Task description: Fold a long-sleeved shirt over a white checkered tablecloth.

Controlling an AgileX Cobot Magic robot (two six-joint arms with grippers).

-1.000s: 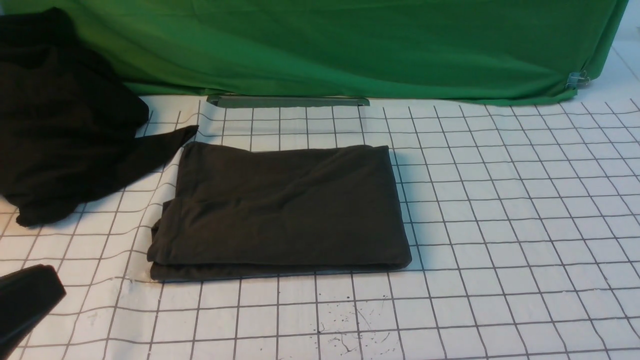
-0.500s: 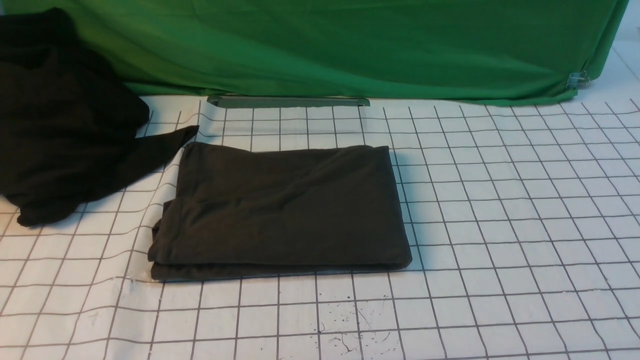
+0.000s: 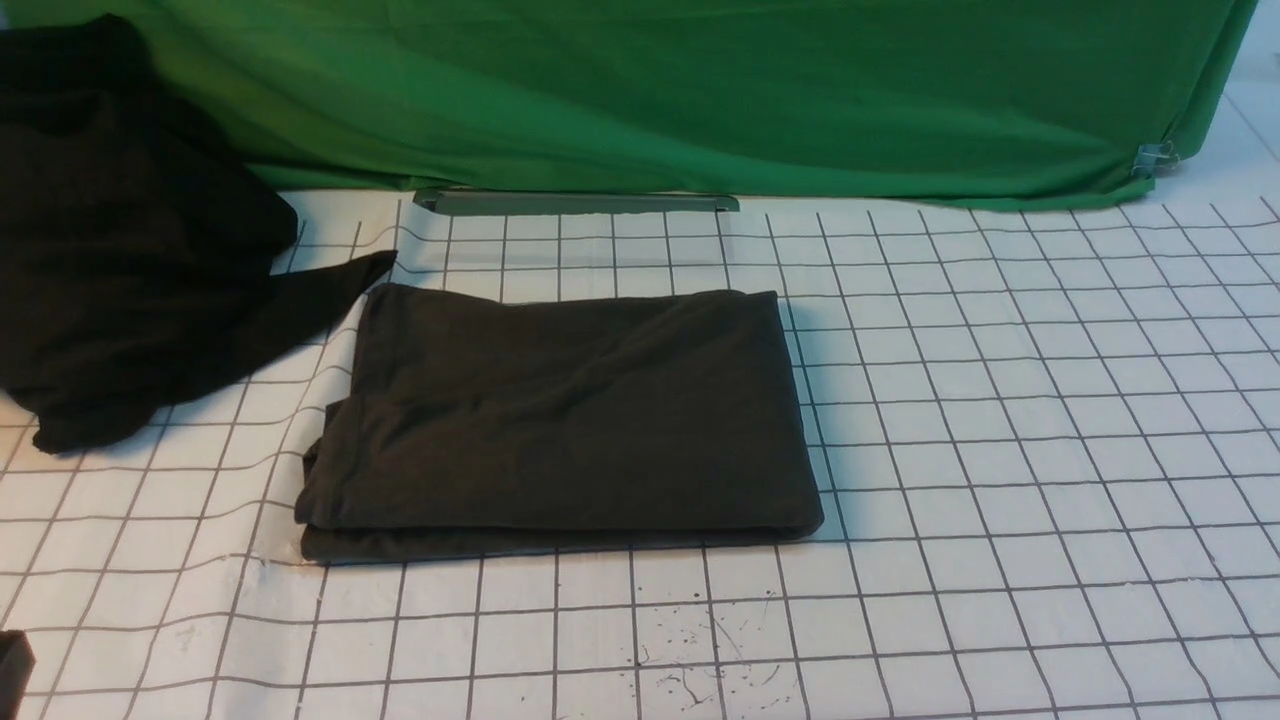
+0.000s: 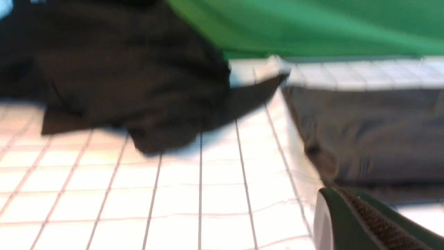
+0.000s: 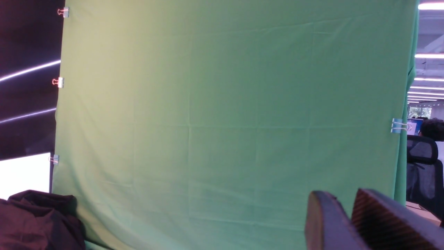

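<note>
The long-sleeved shirt (image 3: 570,415) lies folded into a flat dark brownish-grey rectangle on the white checkered tablecloth (image 3: 1000,450), left of centre. No print or label shows on it. My left gripper (image 3: 10,665) is just a dark sliver at the near left corner, well away from the shirt. In the left wrist view its jaws (image 4: 333,196) are pressed together and empty, low over the cloth (image 4: 173,194), near the shirt's corner (image 4: 367,132). My right gripper (image 5: 341,196) is outside the front view, raised and facing the backdrop, with a small gap between its fingers and nothing in it.
A black garment heap (image 3: 120,230) sits at the far left, one flap reaching toward the shirt. A green cloth (image 3: 700,90) hangs along the back, with a grey bar (image 3: 575,203) at its foot and a clip (image 3: 1152,157) at the right.
My left gripper has drawn back toward the near left corner, almost out of the front view. The shirt has not moved.
</note>
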